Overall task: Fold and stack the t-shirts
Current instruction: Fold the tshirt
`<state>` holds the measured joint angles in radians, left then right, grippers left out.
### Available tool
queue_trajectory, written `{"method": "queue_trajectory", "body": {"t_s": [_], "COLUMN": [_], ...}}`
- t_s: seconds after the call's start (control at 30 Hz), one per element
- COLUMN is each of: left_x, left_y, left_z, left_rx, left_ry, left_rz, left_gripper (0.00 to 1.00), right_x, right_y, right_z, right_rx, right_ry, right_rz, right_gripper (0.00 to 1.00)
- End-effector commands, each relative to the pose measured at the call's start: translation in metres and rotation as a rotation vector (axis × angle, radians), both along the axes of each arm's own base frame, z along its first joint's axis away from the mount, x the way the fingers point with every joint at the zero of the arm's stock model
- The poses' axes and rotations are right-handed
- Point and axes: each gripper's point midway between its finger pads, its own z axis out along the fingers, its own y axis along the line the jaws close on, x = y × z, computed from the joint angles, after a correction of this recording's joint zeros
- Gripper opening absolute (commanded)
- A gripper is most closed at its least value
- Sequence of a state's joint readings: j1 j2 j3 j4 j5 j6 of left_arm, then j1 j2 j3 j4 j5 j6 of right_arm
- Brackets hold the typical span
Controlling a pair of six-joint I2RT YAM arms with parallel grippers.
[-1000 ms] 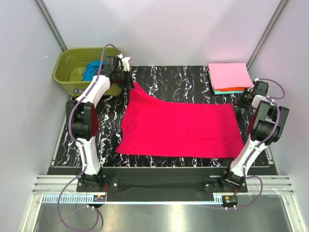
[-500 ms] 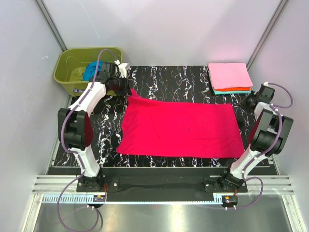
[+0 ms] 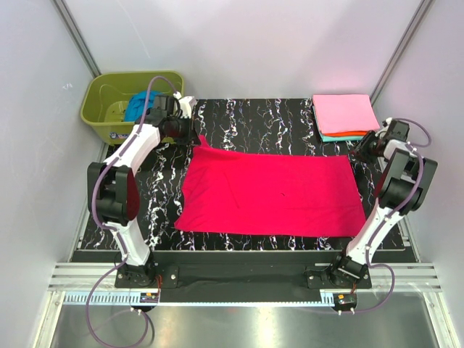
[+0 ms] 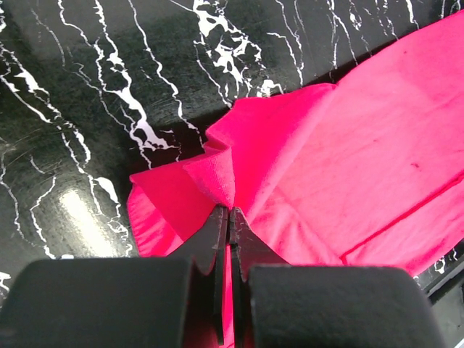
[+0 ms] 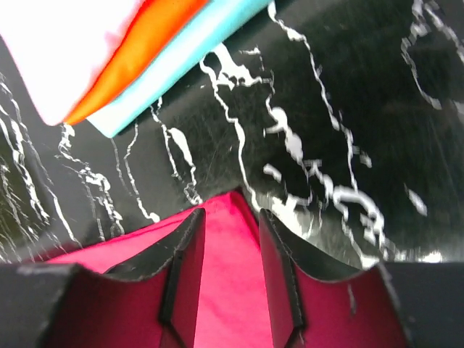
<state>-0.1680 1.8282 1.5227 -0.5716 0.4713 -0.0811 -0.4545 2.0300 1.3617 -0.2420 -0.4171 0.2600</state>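
a: top external view: the marbled surface [image 3: 254, 116] carries the crimson-red t-shirt [image 3: 275, 192], spread out; the folded stack [image 3: 344, 112], pink on top, sits far right.
b: what changed?
a: the shirt's far-left corner has sunk lower, clamped in the left fingers [image 4: 204, 243]. the right fingers [image 5: 185, 261], apart, have moved over its far-right corner. i'd guess both corners get lifted for the first fold.
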Motion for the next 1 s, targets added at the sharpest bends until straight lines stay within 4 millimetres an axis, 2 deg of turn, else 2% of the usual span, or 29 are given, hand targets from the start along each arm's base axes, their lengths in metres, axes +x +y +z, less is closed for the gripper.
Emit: {"method": "queue_trajectory", "body": {"t_s": [0.0,0.03,0.07,0.1,0.13,0.37,0.6,0.67,0.77,0.97], "left_x": [0.011,0.012,0.014,0.015,0.017,0.021,0.023,0.022,0.022,0.021], "left_y": [-0.01,-0.011,-0.011,-0.012,-0.012,-0.014,-0.013,-0.015,-0.015,-0.015], "left_z": [0.01,0.009,0.008,0.008,0.005,-0.003,-0.004,-0.005,-0.006,-0.006], "left_rx": [-0.047,-0.048,-0.049,-0.051,-0.051,-0.051,-0.05,-0.052,-0.052,-0.052], "left_ry": [-0.043,-0.043,-0.041,-0.041,-0.036,-0.021,-0.02,-0.017,-0.015,-0.017], "left_rz": [-0.017,-0.016,-0.013,-0.014,-0.013,-0.011,-0.006,-0.009,-0.008,-0.007], "left_gripper": [0.0,0.0,0.0,0.0,0.0,0.0,0.0,0.0,0.0,0.0], "right_x": [0.006,0.003,0.01,0.011,0.015,0.021,0.01,0.011,0.012,0.003], "right_y": [0.0,-0.001,-0.005,-0.005,-0.001,0.005,-0.002,0.0,0.013,0.01], "right_z": [-0.003,-0.007,-0.004,-0.011,-0.006,-0.006,-0.019,-0.02,-0.022,-0.029], "right_rx": [-0.013,-0.013,-0.032,-0.023,-0.007,0.011,-0.049,-0.052,-0.045,-0.091], "right_ry": [0.035,0.067,0.057,0.067,0.049,0.03,0.103,0.11,0.117,0.171], "right_rz": [0.129,0.132,0.147,0.16,0.195,0.27,0.255,0.252,0.288,0.273], "right_gripper": [0.43,0.43,0.43,0.43,0.43,0.43,0.43,0.42,0.41,0.37]}}
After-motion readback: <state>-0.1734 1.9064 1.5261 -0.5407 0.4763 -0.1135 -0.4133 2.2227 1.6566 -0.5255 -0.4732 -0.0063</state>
